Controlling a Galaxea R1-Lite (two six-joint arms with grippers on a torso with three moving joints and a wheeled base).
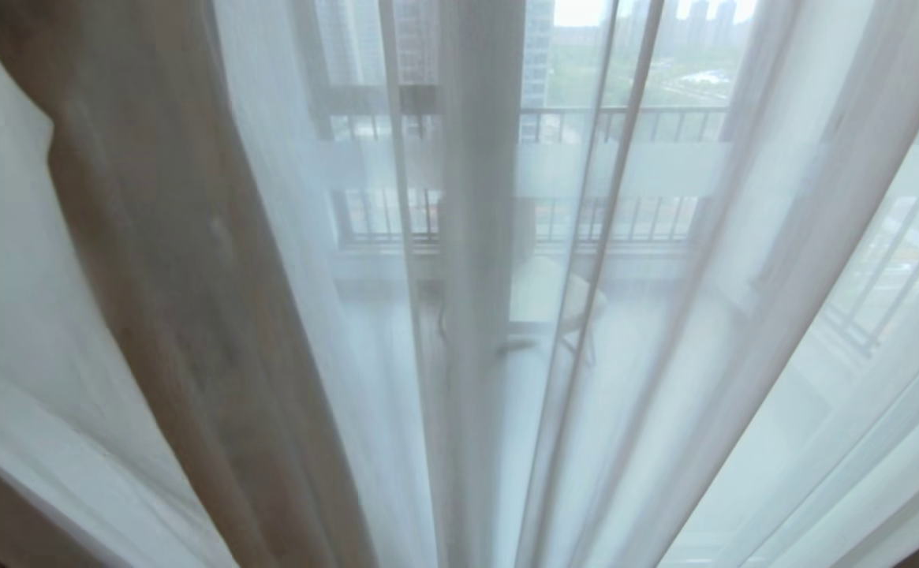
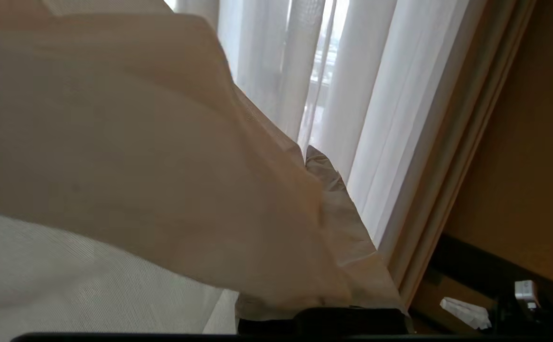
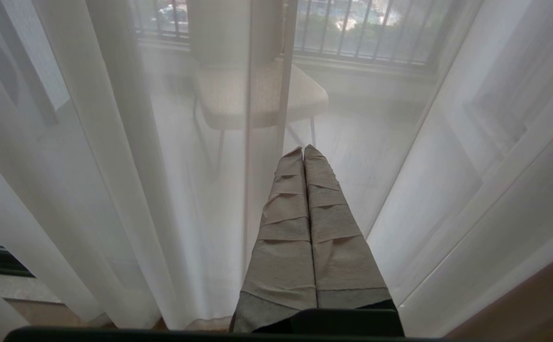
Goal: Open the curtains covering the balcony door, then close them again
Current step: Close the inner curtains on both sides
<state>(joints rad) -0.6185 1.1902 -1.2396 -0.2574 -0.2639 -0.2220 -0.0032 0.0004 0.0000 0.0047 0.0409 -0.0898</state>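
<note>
Curtain cloth filled every view at the time of inspection. From the head camera, the sheer white layer (image 1: 664,315) hung drawn across the glass, its folds running top to bottom, and through it the balcony door (image 1: 420,158) showed only as faint grey framing, with a railing (image 1: 625,118) and a chair (image 1: 554,292) beyond. The thick beige panel (image 1: 191,315) stood at about nine o'clock in that view, slanting from upper left toward the lower middle; only a bit of the left arm's black cable appeared there, at the left edge. In the left wrist view, the left gripper (image 2: 321,164) was largely buried under a swathe of the beige panel (image 2: 138,142), one wrapped fingertip (image 2: 326,168) alone showing past the cloth edge; its fingers were together, and the way the cloth draped suggested it was pinched between them, though the contact itself was hidden. The panel's long axis ran vertically, so in my judgement the coming move must be sideways, along the rail, not along the folds. The left arm was plainly the nearer, being in the cloth already. The right gripper (image 3: 304,152) pointed at the sheer layer (image 3: 115,166) toward twelve o'clock, its two taped fingers (image 3: 281,228) pressed together on nothing, clear of the fabric and apparently idle. A crumpled white scrap (image 2: 463,311) lay on the floor by the wall.
</note>
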